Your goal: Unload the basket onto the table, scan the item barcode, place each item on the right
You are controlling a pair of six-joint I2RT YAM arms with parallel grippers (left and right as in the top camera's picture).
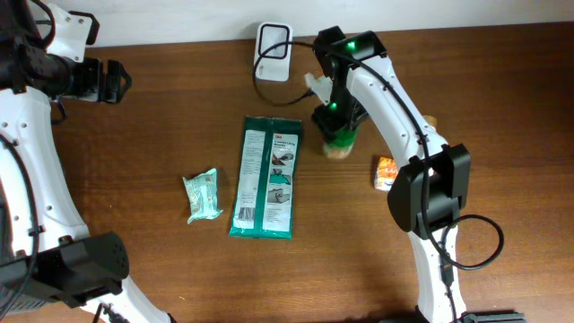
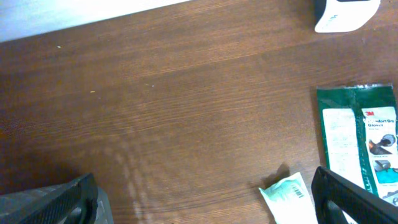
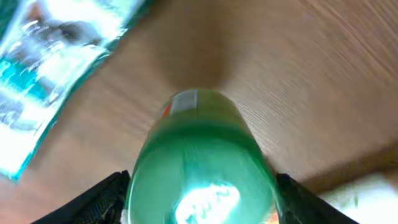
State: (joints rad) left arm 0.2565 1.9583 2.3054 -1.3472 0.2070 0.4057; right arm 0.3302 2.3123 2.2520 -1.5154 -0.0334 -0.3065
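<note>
Scanner (image 1: 273,51) at back; glove pack (image 1: 266,177) centre, pouch (image 1: 203,195) just left, bottle (image 1: 339,141) right, small packet (image 1: 386,172) farther right.

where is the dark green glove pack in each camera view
Overhead: the glove pack lies flat mid-table.
Left wrist: at the right edge, partly cut off.
Right wrist: blurred, in the top left corner.
Landmark: the green-topped tub, right of the pack in the overhead view, fills the lower middle of the right wrist view; it is not in the left wrist view.

grn-top tub (image 3: 199,168), wht scanner (image 1: 273,49) nr back edge
</note>
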